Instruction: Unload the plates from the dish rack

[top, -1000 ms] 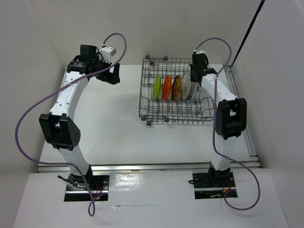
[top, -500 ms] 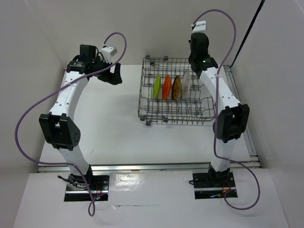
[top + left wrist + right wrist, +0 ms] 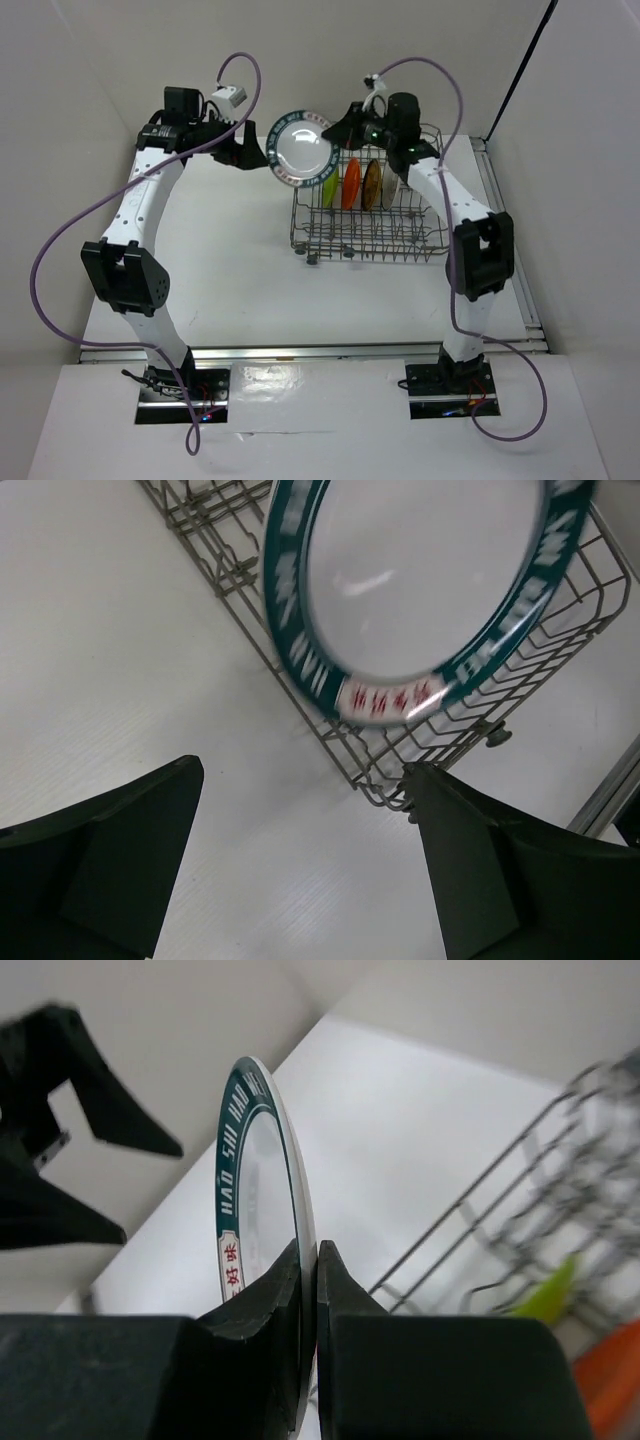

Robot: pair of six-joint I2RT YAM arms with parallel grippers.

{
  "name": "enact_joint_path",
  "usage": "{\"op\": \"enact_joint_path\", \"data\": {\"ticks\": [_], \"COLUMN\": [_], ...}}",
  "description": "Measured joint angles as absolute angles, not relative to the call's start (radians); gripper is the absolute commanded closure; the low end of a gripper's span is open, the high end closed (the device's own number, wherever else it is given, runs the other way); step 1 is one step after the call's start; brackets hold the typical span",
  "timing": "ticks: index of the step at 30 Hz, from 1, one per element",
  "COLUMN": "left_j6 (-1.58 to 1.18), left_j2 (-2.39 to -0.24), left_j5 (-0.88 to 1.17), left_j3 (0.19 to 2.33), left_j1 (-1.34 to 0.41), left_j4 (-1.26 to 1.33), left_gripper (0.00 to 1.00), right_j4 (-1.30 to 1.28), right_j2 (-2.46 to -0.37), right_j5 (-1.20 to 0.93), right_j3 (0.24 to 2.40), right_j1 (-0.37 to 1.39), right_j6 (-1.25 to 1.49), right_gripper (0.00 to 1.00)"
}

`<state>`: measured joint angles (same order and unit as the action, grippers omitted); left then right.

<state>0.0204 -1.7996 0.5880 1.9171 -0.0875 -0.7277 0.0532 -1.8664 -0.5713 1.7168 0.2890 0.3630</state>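
Since a second ago the right pincer [image 3: 342, 128] has swung up out of the dish rack [image 3: 370, 238] and over to the left, carrying the white plate with the dark teal rim [image 3: 303, 148] with it. Its jaws are pinched tight on that plate's rim; in the right wrist view the rim runs straight out from between the two fingers [image 3: 280, 1280]. The plate hangs in the air just left of this pincer, between it and the left pincer [image 3: 246, 155]. The left pincer gapes fully apart and holds nothing. The plate is just ahead of its tips and does not touch them. Below and to the right of the right pincer, four plates stand on edge in the rack on the bench [image 3: 230, 260]: lime green [image 3: 330, 186], orange [image 3: 351, 185], patterned yellow-brown [image 3: 372, 183] and a white one [image 3: 392, 186].
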Motion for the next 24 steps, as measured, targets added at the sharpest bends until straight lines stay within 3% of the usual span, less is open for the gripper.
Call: {"op": "enact_joint_path", "data": {"ticks": [10,13,14,15,19,20,24], "left_j6": [-0.015,-0.033,-0.033,-0.034,-0.041,-0.053,-0.074], "left_j2": [-1.807,-1.815,-1.815,-1.815,-1.815,-1.815,-1.816], "left_j5": [0.619,0.642,0.650,0.657,0.745,0.776,0.884], "left_j3": [1.765,1.744,1.743,1.743,1.741,1.741,1.741], "left_j1": [-0.065,-0.055,-0.052,-0.052,-0.051,-0.046,-0.016], "left_j4": [-0.673,-0.673,-0.672,-0.673,-0.672,-0.681,-0.717], "left_gripper": [0.13,0.22,0.28,0.43,0.80,0.94,0.99], "right_j4": [0.256,0.296,0.300,0.304,0.316,0.321,0.347], "right_j2": [-2.026,-2.026,-2.027,-2.027,-2.030,-2.031,-2.033], "right_j5": [-0.896,-0.914,-0.914,-0.916,-0.914,-0.922,-0.959], "right_j3": [1.622,1.621,1.615,1.609,1.608,1.607,1.602], "right_j1": [0.356,0.360,0.360,0.360,0.360,0.360,0.356], "right_j6": [0.600,0.605,0.609,0.613,0.616,0.607,0.594], "right_gripper": [1.00,1.00,1.00,1.00,1.00,1.00,1.00]}}
